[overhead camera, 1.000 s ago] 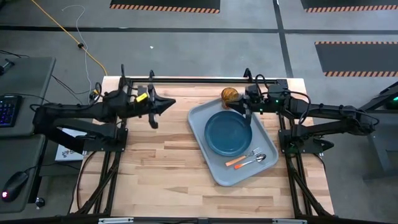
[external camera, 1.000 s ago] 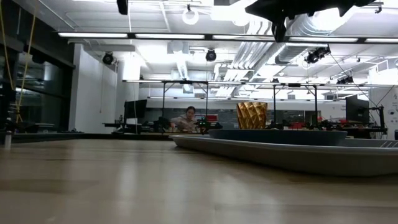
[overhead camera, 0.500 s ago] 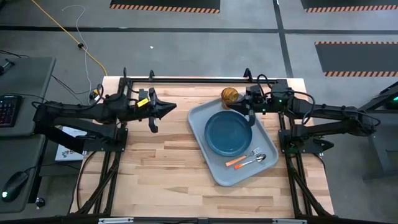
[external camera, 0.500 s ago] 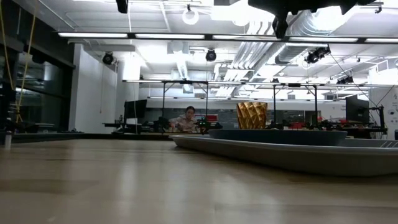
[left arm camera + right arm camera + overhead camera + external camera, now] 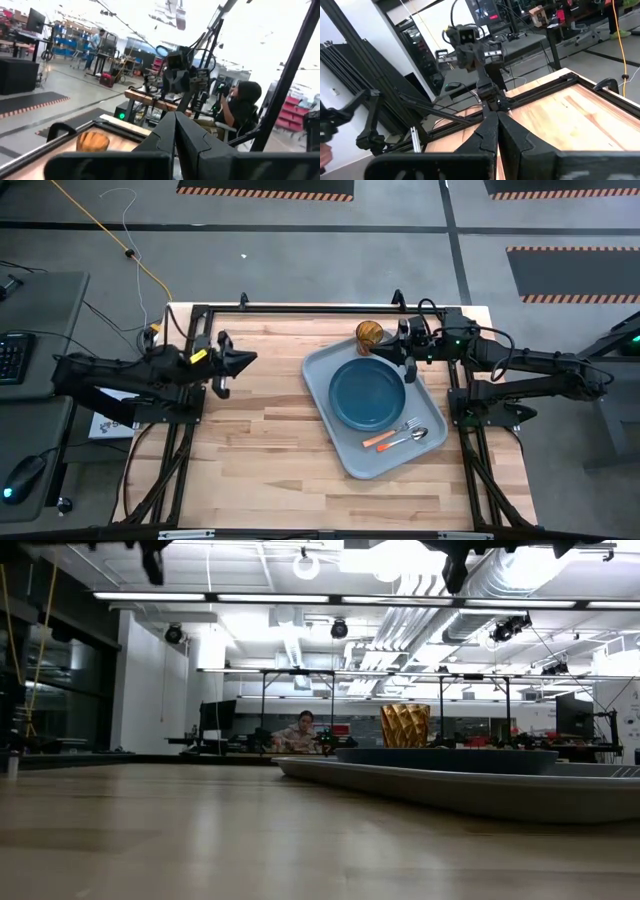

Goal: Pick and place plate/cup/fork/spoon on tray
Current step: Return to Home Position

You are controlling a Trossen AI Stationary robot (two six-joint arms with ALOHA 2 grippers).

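The pale grey-blue tray (image 5: 345,455) lies on the right half of the wooden table. On it lie the teal plate (image 5: 368,393), the orange-handled fork (image 5: 385,436) and the spoon (image 5: 412,437). The brown cup (image 5: 369,334) stands on the tray by its far edge; it also shows in the low view (image 5: 405,726). My right gripper (image 5: 385,352) is shut and empty, up in the air beside the cup and over the tray's far edge. My left gripper (image 5: 250,358) is shut and empty, above the table's left part.
A black frame rail (image 5: 300,308) runs along the table's far edge. Bare wood (image 5: 260,450) lies between the left arm and the tray. A person (image 5: 300,730) sits in the room beyond the table.
My left gripper has drawn back toward the table's left edge, staying shut. My right gripper has shifted slightly toward the right edge. The tray, plate, cup, fork and spoon have not moved.
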